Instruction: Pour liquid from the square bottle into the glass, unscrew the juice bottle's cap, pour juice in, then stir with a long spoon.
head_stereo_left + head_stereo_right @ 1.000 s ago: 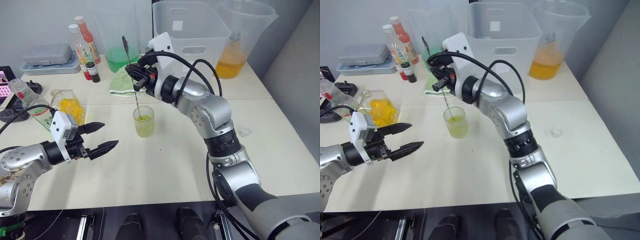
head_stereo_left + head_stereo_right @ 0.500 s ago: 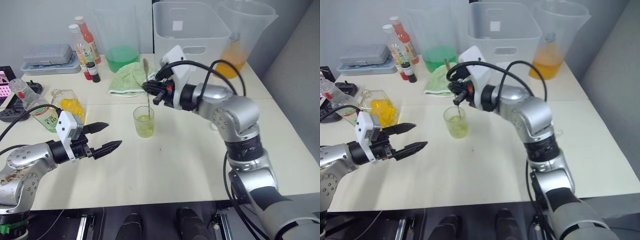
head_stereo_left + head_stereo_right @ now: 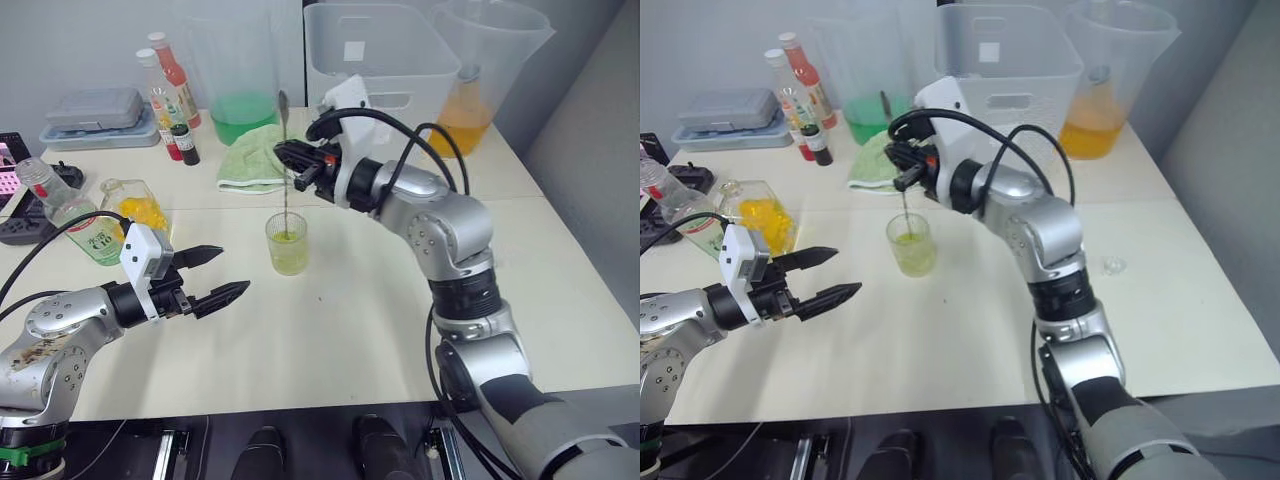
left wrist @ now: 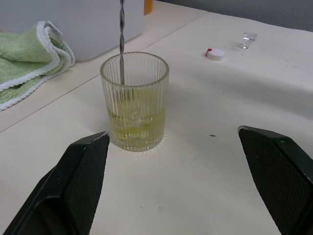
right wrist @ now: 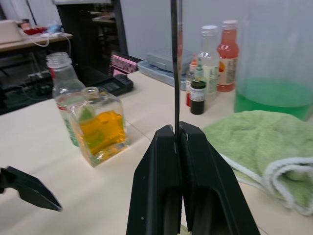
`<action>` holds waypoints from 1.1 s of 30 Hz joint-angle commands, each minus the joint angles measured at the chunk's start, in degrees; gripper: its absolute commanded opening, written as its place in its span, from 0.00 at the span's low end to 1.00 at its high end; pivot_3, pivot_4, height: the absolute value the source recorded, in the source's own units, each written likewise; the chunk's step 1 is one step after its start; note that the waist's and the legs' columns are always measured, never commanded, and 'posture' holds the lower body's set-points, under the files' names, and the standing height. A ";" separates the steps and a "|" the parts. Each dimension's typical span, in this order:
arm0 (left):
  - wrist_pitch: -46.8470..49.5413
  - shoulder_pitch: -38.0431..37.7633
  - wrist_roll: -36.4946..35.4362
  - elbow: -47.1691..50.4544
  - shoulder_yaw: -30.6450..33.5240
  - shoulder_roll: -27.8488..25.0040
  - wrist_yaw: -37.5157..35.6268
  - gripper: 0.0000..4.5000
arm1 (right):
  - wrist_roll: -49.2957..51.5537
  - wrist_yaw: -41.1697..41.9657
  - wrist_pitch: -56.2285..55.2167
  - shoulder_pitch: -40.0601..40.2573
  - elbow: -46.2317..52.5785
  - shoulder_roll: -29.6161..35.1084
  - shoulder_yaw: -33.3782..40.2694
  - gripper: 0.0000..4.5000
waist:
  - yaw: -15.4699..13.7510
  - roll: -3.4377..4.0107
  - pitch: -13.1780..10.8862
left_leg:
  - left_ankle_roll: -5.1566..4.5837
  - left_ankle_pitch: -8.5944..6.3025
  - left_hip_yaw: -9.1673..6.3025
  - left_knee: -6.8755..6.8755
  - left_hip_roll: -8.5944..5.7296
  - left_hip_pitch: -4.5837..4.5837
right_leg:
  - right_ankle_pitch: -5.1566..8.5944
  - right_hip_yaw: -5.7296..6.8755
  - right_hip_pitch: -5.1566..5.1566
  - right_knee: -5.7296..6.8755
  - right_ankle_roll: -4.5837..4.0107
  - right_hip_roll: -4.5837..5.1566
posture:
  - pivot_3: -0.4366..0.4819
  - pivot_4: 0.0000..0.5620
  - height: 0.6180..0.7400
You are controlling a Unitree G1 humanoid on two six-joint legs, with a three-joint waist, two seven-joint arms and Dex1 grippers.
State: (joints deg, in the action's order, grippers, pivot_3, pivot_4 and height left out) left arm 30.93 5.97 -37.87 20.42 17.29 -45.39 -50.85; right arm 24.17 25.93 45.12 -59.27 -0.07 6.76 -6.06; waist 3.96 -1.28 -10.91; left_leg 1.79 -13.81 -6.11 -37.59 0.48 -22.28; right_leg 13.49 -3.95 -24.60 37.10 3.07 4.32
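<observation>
The glass stood mid-table, partly full of yellow-green liquid, so both pours looked done. The square bottle and the open juice bottle sat together at the glass's nine o'clock, and the cap lay loose on the table. The right gripper was clenched on the long spoon, whose stem ran down into the glass, so stirring, the last step, seemed under way. The left gripper, spread wide and holding nothing, hovered at the glass's eight o'clock.
</observation>
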 commanded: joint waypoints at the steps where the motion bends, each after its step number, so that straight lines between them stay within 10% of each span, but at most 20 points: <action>1: -1.31 0.32 0.24 1.26 0.57 0.03 0.08 0.99 | 4.21 0.58 4.33 0.55 4.53 -1.11 1.58 0.00 | 0.00 0.00 0.00 | 0.00 0.00 0.00 0.01 0.00 0.00 | 0.00 0.00 0.00 0.00 0.00 0.00 | 0.48 0.27 1.00; 13: -2.72 1.61 1.76 -0.46 -1.72 0.81 -0.54 0.99 | -0.86 3.27 4.85 -0.51 5.60 8.92 -1.35 0.00 | 0.08 0.00 0.00 | 0.01 0.01 0.00 0.02 -0.01 0.02 | 0.00 0.00 0.00 -0.01 0.00 -0.01 | 0.48 0.27 1.00; 33: -4.13 0.21 2.30 -0.94 -1.69 0.98 -1.08 0.99 | 3.94 3.28 2.73 -3.74 4.27 1.03 2.75 0.00 | -0.02 0.00 0.00 | 0.01 0.01 0.00 0.04 0.00 0.02 | -0.01 0.01 0.00 -0.01 -0.01 0.00 | 0.48 0.27 1.00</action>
State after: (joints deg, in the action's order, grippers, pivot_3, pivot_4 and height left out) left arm 28.24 6.01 -35.83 19.24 14.75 -44.54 -51.56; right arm 27.76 28.95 50.19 -61.52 1.79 7.52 -4.83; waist 3.94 -1.28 -10.91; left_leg 1.81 -13.80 -6.11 -37.55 0.47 -22.25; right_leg 13.48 -3.94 -24.60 37.08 3.06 4.32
